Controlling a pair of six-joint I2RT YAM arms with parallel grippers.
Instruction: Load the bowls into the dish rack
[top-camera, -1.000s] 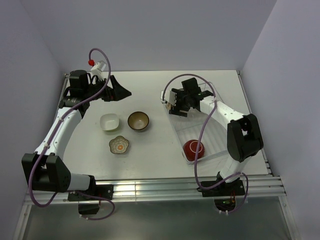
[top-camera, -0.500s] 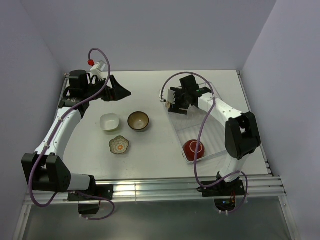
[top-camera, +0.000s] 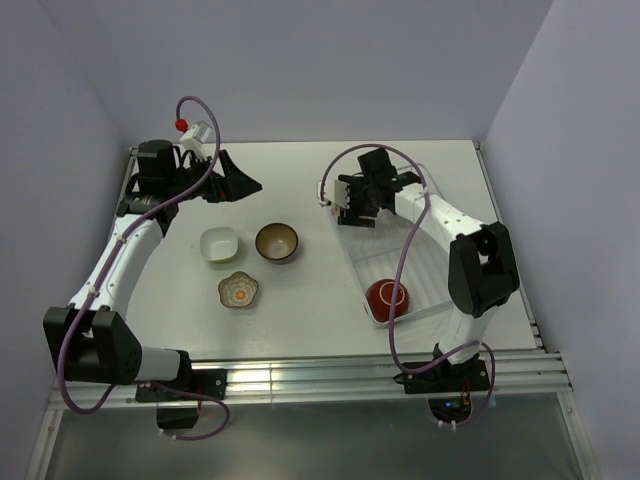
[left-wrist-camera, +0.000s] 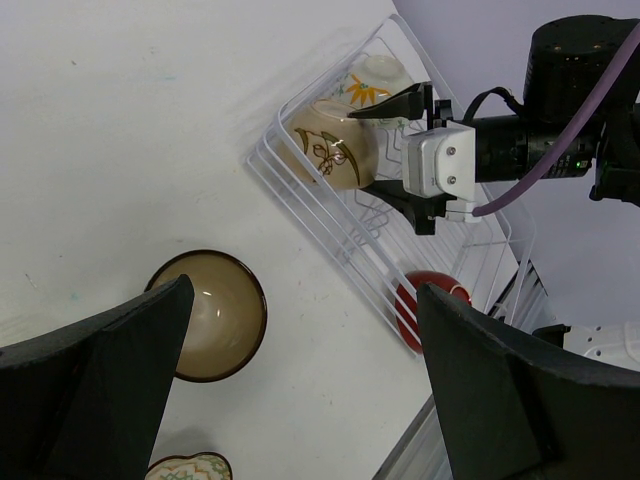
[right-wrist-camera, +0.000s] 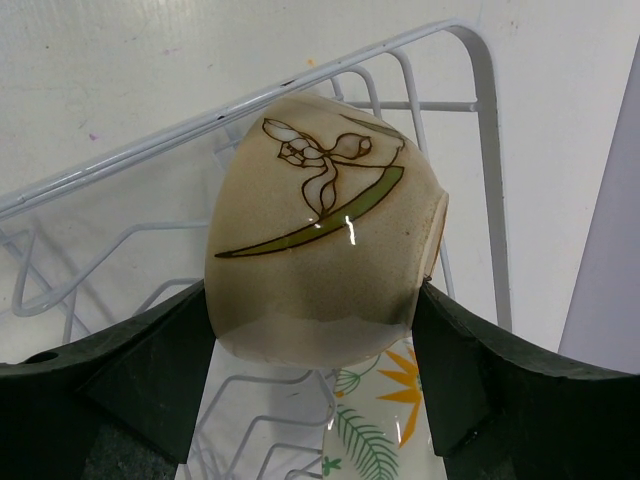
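In the far left corner of the white wire dish rack (right-wrist-camera: 482, 110) my right gripper (right-wrist-camera: 312, 300) is shut on a beige, yellow-green bowl (right-wrist-camera: 320, 250) with a drawn flower, tipped on its side. Behind that bowl, in the rack, stands a cream bowl with orange flowers (right-wrist-camera: 390, 420). A red bowl (top-camera: 387, 297) lies at the rack's near end. On the table left of the rack sit a dark brown bowl (top-camera: 276, 241), a white squarish bowl (top-camera: 219, 243) and a flower-shaped patterned bowl (top-camera: 238, 289). My left gripper (top-camera: 245, 183) hangs open and empty above the table's far left.
The rack (top-camera: 352, 258) lies slantwise on the table's right half. Purple walls close in the table at the back and on both sides. The right arm (top-camera: 470, 260) reaches across the rack from the near edge.
My right gripper has shifted slightly left and away with the beige bowl in the rack's corner. The left arm and the table bowls have not moved.
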